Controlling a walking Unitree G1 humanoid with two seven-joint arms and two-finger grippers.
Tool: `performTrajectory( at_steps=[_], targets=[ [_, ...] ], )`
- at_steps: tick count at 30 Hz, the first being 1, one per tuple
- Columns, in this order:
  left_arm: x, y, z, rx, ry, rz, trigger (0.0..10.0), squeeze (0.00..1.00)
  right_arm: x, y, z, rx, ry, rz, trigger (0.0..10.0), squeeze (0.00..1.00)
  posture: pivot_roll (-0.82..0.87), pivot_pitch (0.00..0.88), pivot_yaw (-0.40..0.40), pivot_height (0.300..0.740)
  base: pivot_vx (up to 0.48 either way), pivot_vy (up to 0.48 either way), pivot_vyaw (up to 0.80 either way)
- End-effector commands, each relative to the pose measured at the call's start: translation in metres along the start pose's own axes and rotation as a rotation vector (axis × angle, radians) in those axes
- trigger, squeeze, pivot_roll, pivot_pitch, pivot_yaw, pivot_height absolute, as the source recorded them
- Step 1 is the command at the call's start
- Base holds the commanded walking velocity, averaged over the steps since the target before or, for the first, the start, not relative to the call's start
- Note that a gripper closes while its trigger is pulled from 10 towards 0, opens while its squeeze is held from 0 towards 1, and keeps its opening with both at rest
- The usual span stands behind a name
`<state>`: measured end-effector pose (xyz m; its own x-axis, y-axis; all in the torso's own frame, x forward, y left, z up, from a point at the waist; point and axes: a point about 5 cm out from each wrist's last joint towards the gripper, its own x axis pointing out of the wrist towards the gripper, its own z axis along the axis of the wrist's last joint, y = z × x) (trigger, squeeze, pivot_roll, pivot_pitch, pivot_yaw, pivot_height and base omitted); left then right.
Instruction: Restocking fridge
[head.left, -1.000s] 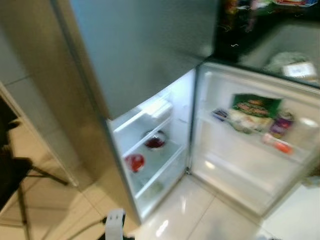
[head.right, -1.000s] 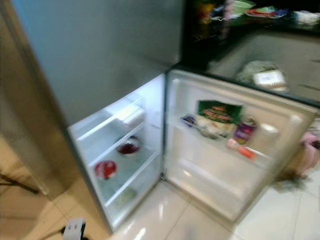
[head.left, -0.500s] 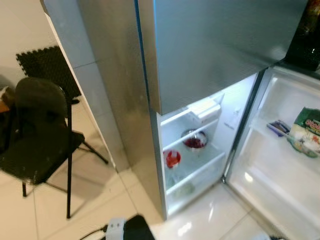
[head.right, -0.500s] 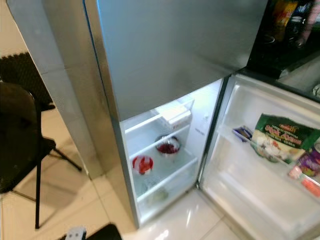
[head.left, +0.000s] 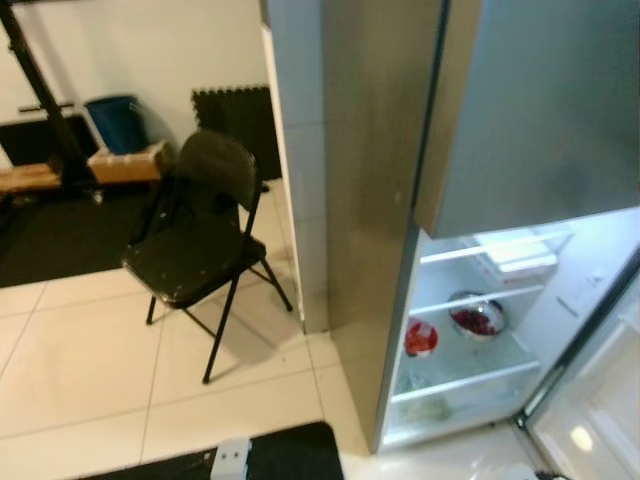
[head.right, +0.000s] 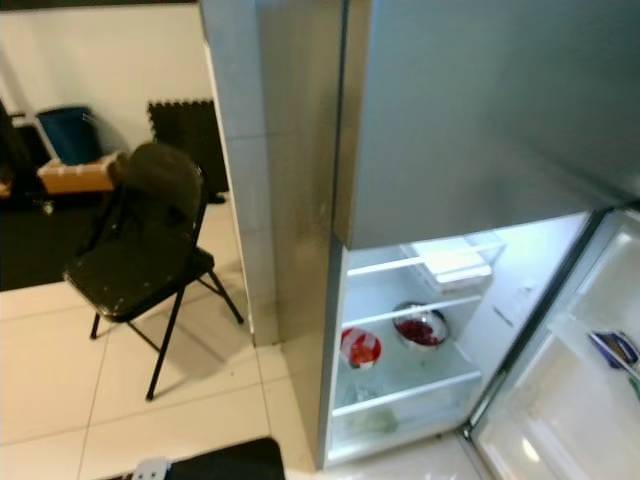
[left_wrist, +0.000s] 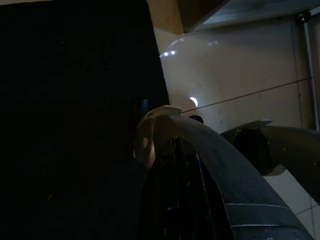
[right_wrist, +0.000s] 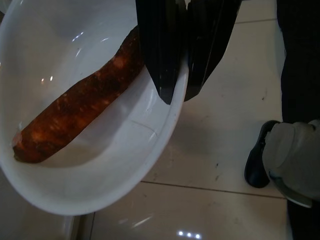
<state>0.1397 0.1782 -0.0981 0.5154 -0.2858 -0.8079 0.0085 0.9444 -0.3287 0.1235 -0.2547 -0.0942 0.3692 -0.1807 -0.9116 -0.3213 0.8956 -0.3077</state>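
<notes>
Tiled floor (right_wrist: 220, 150) below; right gripper (right_wrist: 181, 95) fingers pinch bowl (right_wrist: 100, 195) rim (sausage (right_wrist: 75, 110) inside); left's state unclear.

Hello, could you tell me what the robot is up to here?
It is restocking the fridge, whose lower door stands open. The right gripper has its jaws pinched on the rim of a white bowl holding a sausage, above the tiled floor. Two bowls already sit on a shelf inside.
</notes>
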Motion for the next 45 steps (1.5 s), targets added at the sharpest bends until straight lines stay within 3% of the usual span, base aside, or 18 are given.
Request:
performTrajectory(
  at_steps=[1,9,20,29,41,45],
  targets=[
    [0.0012,-0.0010,0.0044,0.002,-0.007,-0.008,10.0,0.00,-0.0005,-0.0010,-0.0049,-0.017,0.021,-0.015,10.0,0.00,-0.05,0.000,-0.013,0.740,0.000,-0.356,0.00],
    [0.0012,-0.0016,0.0037,-0.008,-0.004,-0.016,10.0,0.00,-0.0005,-0.0003,-0.0049,-0.031,0.019,-0.002,10.0,0.00,-0.05,0.000,-0.012,0.740,0.000,-0.435,0.00],
    [0.0016,-0.0028,0.0036,-0.014,-0.004,-0.022,10.0,0.00,-0.0006,-0.0002,-0.0050,-0.030,0.015,0.003,10.0,0.00,-0.05,0.000,-0.014,0.740,0.000,-0.452,0.80],
    [-0.0004,0.0027,0.0027,-0.020,-0.005,0.012,10.0,0.00,-0.0008,-0.0022,-0.0042,-0.036,0.000,-0.006,10.0,0.00,-0.05,0.000,-0.015,0.740,0.000,0.000,0.27],
    [0.0002,0.0007,0.0065,-0.003,-0.013,-0.024,10.0,0.00,-0.0008,-0.0041,-0.0028,-0.050,-0.005,-0.011,10.0,0.00,-0.05,0.000,-0.013,0.740,0.000,0.000,0.00],
    [0.0007,-0.0006,0.0061,-0.002,-0.007,-0.031,10.0,0.00,-0.0007,-0.0040,-0.0020,-0.053,-0.006,-0.011,10.0,0.00,-0.05,0.000,-0.013,0.740,0.000,-0.462,0.00]
  ],
)
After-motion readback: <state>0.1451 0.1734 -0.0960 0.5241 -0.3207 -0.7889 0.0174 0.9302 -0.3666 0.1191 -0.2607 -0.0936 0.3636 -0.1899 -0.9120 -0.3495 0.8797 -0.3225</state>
